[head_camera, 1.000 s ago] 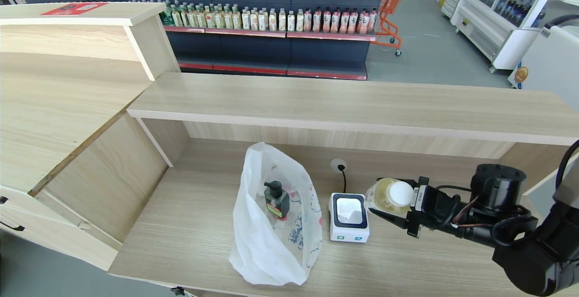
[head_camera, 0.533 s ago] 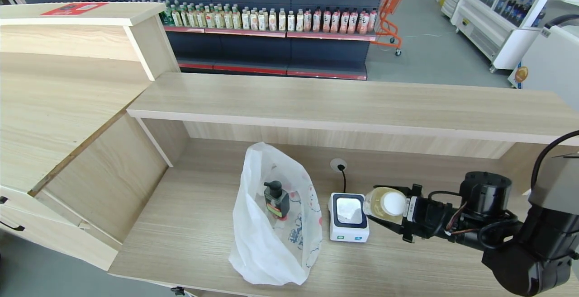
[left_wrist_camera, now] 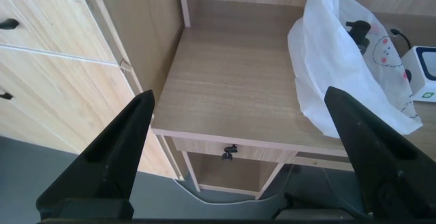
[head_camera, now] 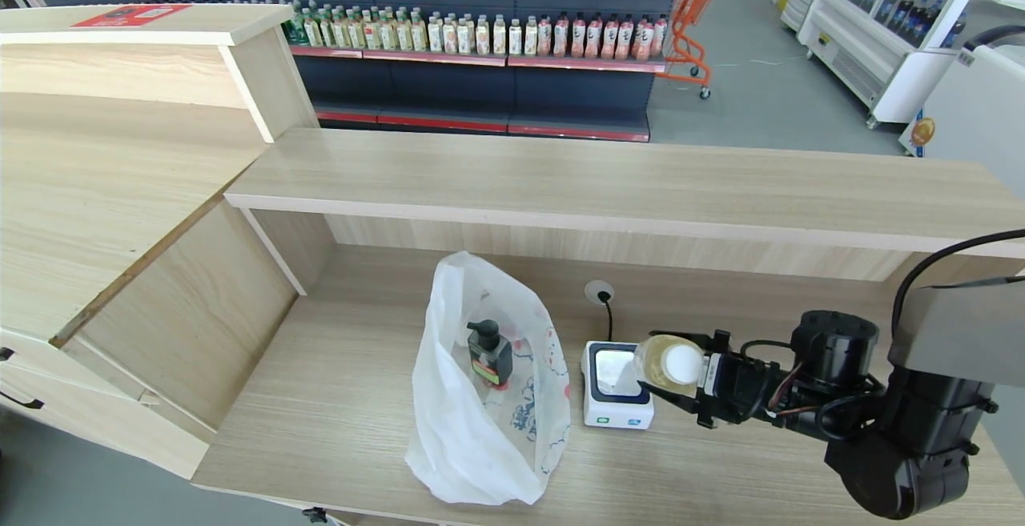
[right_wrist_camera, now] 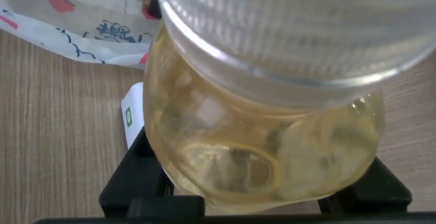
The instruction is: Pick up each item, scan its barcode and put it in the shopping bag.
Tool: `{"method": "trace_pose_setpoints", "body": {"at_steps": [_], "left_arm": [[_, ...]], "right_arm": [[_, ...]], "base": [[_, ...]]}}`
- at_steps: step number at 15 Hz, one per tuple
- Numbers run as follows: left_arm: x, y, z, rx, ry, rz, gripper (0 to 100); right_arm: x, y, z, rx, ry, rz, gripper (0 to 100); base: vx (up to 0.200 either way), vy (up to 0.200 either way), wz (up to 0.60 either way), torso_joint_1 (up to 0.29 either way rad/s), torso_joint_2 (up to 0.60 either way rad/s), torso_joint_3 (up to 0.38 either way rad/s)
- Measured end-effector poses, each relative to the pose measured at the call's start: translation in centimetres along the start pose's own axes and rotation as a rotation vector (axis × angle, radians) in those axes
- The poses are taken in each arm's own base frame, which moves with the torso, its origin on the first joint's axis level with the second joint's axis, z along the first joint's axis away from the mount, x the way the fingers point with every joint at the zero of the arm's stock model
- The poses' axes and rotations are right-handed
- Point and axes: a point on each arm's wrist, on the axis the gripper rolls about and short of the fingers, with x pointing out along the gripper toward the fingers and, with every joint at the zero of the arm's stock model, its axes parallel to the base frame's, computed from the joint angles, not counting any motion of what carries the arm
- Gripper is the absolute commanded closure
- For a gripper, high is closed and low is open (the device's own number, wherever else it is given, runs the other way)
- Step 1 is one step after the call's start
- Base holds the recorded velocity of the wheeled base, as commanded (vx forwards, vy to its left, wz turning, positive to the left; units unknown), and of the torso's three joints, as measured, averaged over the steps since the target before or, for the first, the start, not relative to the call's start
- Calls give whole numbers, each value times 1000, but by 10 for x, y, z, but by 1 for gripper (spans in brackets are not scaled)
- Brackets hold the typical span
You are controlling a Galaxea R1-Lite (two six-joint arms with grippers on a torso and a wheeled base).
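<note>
Right pincer (head_camera: pixel 661 366) clenched on the bottle (head_camera: pixel 650 355), held at the scanner (head_camera: pixel 617 407). Your bag (head_camera: pixel 456 446) already holds one pump bottle (head_camera: pixel 490 356); scanning and bagging this bottle remain.

Right arm stretched leftward, wrist level; right end effector (head_camera: pixel 658 364) clamped on clear white-capped bottle of yellow liquid (head_camera: pixel 677 362). Left end effector (left_wrist_camera: pixel 240 96) fingers spread wide, empty.

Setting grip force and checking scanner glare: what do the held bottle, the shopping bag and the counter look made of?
Bottle: probably clear plastic with a glossy finish; the yellowish liquid shows through the wall, and the cap is ribbed.
Shopping bag: thin white plastic film, crumpled in soft folds and faintly translucent.
Counter: light wood grain with a matte finish, likely laminate, though the look leaves that open.
</note>
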Motion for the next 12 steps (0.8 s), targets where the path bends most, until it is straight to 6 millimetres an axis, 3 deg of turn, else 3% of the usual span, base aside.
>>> {"method": "trace_pose_setpoints", "body": {"at_steps": [12], "left_arm": [[0, 0, 0, 0, 0, -1, 0]], "right_arm": [[40, -3, -15, -14, -59, -9, 100]], "base": [[0, 0, 0, 0, 0, 0]]}}
